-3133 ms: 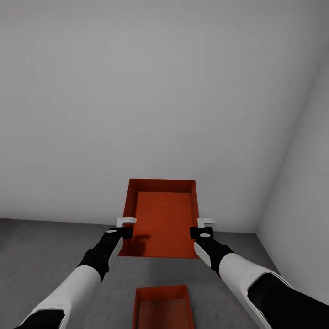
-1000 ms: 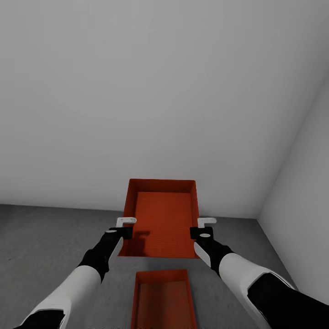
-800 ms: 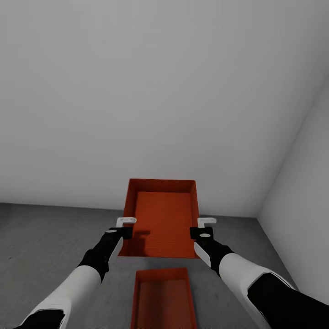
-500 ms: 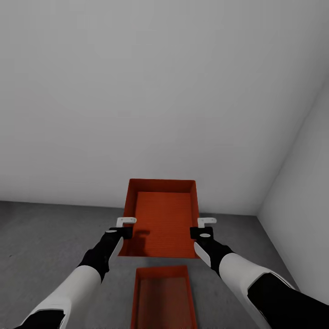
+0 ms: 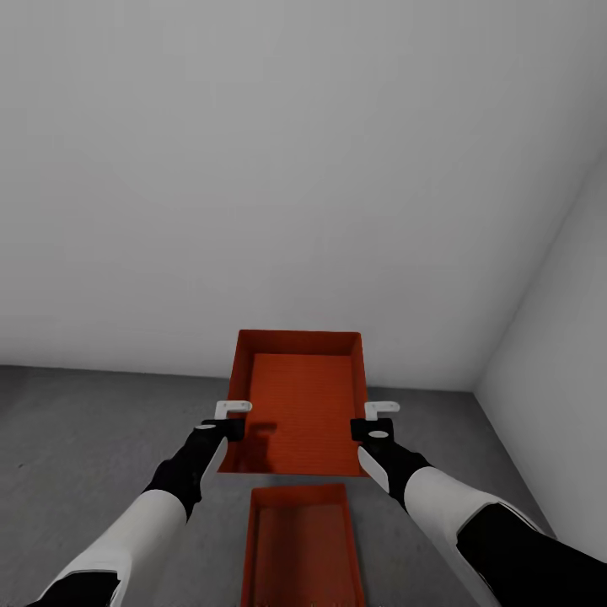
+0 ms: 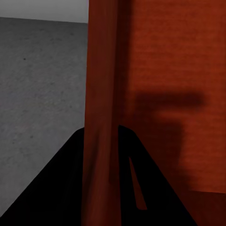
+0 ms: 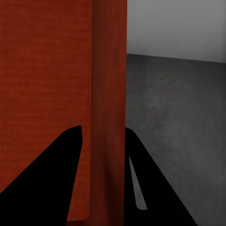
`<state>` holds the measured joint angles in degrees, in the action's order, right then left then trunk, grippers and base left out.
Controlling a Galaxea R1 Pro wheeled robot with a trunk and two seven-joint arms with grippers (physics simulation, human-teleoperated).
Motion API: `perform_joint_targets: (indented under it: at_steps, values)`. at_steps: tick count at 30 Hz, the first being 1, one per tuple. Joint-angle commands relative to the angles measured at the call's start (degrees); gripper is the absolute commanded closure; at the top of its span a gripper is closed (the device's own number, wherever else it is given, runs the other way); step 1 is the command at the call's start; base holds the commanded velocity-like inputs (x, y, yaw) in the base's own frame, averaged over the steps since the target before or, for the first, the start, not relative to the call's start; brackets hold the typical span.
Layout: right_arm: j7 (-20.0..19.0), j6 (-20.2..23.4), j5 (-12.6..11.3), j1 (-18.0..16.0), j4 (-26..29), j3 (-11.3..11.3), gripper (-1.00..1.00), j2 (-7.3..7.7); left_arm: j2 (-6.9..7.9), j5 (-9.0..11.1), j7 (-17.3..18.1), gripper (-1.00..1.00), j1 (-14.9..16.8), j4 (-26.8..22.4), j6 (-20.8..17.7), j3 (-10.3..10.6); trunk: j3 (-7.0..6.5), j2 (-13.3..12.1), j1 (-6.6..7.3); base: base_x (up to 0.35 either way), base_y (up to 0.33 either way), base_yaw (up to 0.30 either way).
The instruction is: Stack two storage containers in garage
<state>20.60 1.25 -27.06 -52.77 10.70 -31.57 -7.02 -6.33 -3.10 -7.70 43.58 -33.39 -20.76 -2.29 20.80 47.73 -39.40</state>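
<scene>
Storage containers are both in the garage; one container [image 5: 302, 544] rests on the floor [image 5: 93, 438], near the robot's base, and the carried container [image 5: 297, 400] is held level in the air above and just beyond it; each long side wall is clamped by a gripper, the left gripper [image 5: 226, 424] on the left wall and the right gripper [image 5: 371, 424] on the right wall, so that the load is balanced; in both wrist views the wall is seen pinched between the dark fingers [image 6: 61, 183]; alignment over the lower container is judged incomplete, and stacking is not yet done.
</scene>
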Motion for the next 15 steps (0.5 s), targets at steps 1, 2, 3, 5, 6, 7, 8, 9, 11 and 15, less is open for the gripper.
perform_joint_targets:
  at_steps: [1,2,3,5,6,7,8,9,11,15]
  values:
    - [0.05,-1.05,0.88,-0.05,0.46,0.9,1.0,-0.28,-2.28,-0.28,0.14,1.0,0.01,-0.01,-0.34,-0.88,0.16,0.06,0.0,0.0,0.0,0.0]
    - [0.05,-1.05,0.88,-0.05,0.46,0.9,1.0,-0.28,-2.28,-0.27,0.14,1.0,0.01,-0.01,-0.34,-0.88,0.25,0.06,0.0,0.0,0.0,0.0]
    - [0.05,-1.03,0.88,-0.05,0.46,0.9,1.0,-0.28,-2.28,-0.28,0.14,1.0,0.01,-0.01,-0.34,-0.88,0.35,0.06,0.0,0.0,0.0,0.0]
    - [0.05,-1.06,0.87,-0.05,0.46,0.9,1.0,-0.28,-2.28,-0.25,0.14,1.0,0.01,-0.01,-0.33,-0.88,0.53,0.06,0.0,0.0,0.0,0.0]
    - [0.05,-1.05,0.87,-0.05,0.46,0.9,1.0,-0.28,-2.28,-0.25,0.14,1.0,0.01,-0.01,-0.33,-0.88,0.62,0.06,0.0,0.0,0.0,0.0]
    - [0.05,-1.03,0.87,-0.05,0.46,0.9,1.0,-0.28,-2.28,-0.25,0.14,1.0,0.01,-0.01,-0.33,-0.88,0.72,0.06,0.0,0.0,0.0,0.0]
    - [0.05,-1.03,0.87,-0.05,0.46,0.9,1.0,-0.28,-2.28,-0.24,0.14,1.0,0.01,-0.01,-0.33,-0.88,0.81,0.06,0.0,0.0,0.0,0.0]
    - [0.05,-1.03,0.87,-0.05,0.46,0.9,1.0,-0.28,-2.28,-0.24,0.14,1.0,0.01,-0.01,-0.33,-0.88,0.9,0.06,0.0,0.0,0.0,0.0]
    - [0.05,-1.05,0.87,-0.05,0.46,0.9,1.0,-0.28,-2.28,-0.24,0.14,1.0,0.01,-0.01,-0.33,-0.88,1.09,0.06,0.0,0.0,0.0,0.0]
    - [0.05,-1.04,0.87,-0.05,0.46,0.9,1.0,-0.28,-2.28,-0.24,0.14,1.0,0.01,-0.01,-0.33,-0.88,1.4,0.06,0.0,0.0,0.0,0.0]
